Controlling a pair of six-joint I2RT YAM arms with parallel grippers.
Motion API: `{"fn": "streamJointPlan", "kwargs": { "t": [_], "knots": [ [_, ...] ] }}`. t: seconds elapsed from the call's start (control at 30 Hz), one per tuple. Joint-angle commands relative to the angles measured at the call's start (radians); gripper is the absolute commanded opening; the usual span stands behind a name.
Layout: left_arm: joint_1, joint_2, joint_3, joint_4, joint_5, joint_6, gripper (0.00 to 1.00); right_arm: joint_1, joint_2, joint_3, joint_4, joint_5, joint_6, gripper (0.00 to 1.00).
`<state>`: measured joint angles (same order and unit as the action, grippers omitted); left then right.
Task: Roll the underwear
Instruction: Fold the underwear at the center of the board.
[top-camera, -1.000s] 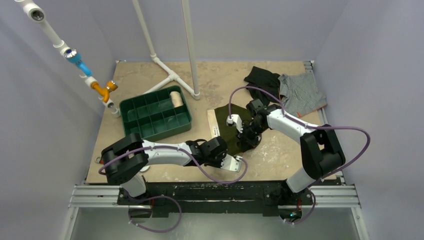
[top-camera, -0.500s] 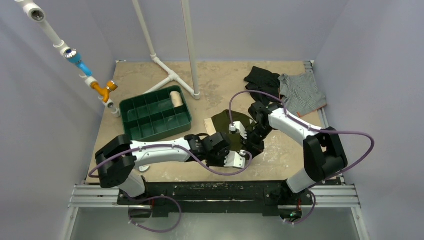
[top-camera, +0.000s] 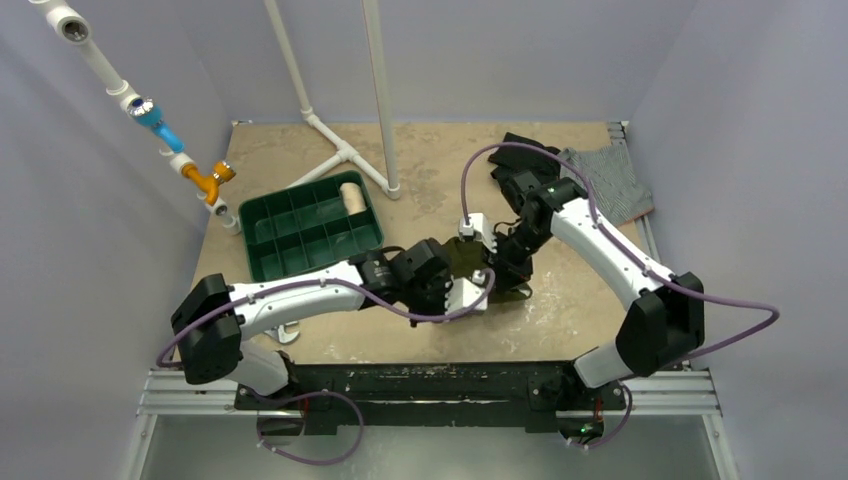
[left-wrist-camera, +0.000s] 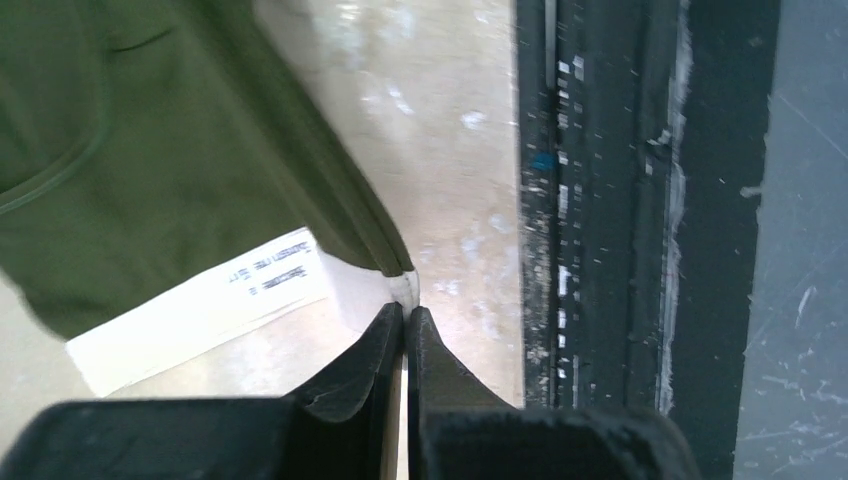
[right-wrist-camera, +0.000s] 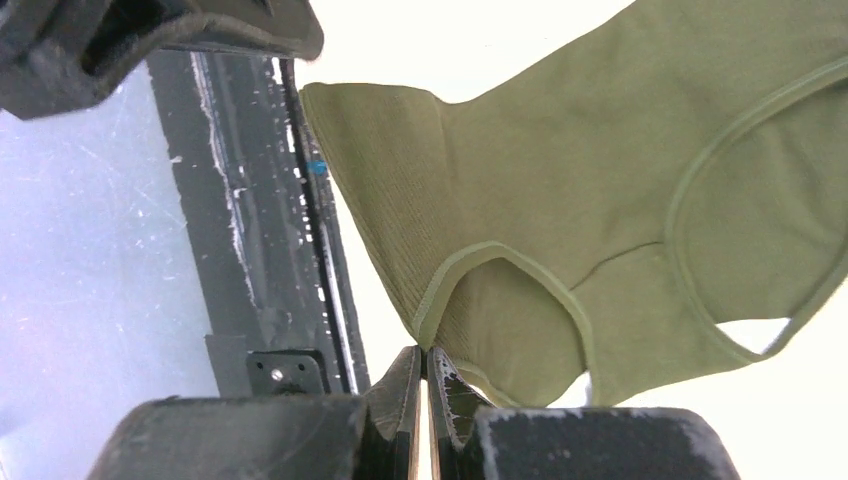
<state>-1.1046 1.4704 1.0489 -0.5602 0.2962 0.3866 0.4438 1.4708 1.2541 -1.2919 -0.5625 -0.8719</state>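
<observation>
The olive-green underwear (top-camera: 463, 256) hangs between my two grippers near the table's middle front, mostly hidden by them in the top view. My left gripper (left-wrist-camera: 405, 308) is shut on its cream waistband corner, the olive cloth (left-wrist-camera: 150, 150) stretching up and left, a white label (left-wrist-camera: 200, 300) below. My right gripper (right-wrist-camera: 424, 350) is shut on an olive leg-hole edge of the underwear (right-wrist-camera: 600, 200). In the top view the left gripper (top-camera: 478, 285) and right gripper (top-camera: 500, 262) are close together.
A green compartment tray (top-camera: 312, 235) holding a cream roll (top-camera: 351, 197) sits at left. A black garment (top-camera: 520, 150) and a grey striped garment (top-camera: 610, 180) lie at the back right. White pipe frame (top-camera: 345, 155) stands behind. The black rail (top-camera: 430, 380) runs along the front edge.
Both grippers have lifted with the underwear; the cloth that lay flat on the table now hangs bunched between them. The left arm has risen.
</observation>
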Motion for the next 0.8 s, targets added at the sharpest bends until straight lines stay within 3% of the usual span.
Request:
{"fn": "streamJointPlan", "kwargs": {
  "t": [0.0,0.33,0.57,0.77],
  "knots": [
    [0.136,-0.027,0.084,-0.046,0.111,-0.049,0.00,-0.005,0.075,0.129,-0.050,0.076,0.014,0.00],
    [0.392,0.091,0.185,-0.072,0.170,-0.026,0.00,-0.006,0.462,0.494,-0.066,0.179,0.021,0.00],
    [0.461,0.244,0.260,-0.065,0.122,-0.039,0.00,-0.005,0.711,0.763,-0.090,0.252,0.051,0.00],
    [0.485,0.292,0.274,-0.028,0.041,-0.074,0.00,-0.006,0.809,0.868,-0.085,0.260,0.056,0.00]
  ]
}}
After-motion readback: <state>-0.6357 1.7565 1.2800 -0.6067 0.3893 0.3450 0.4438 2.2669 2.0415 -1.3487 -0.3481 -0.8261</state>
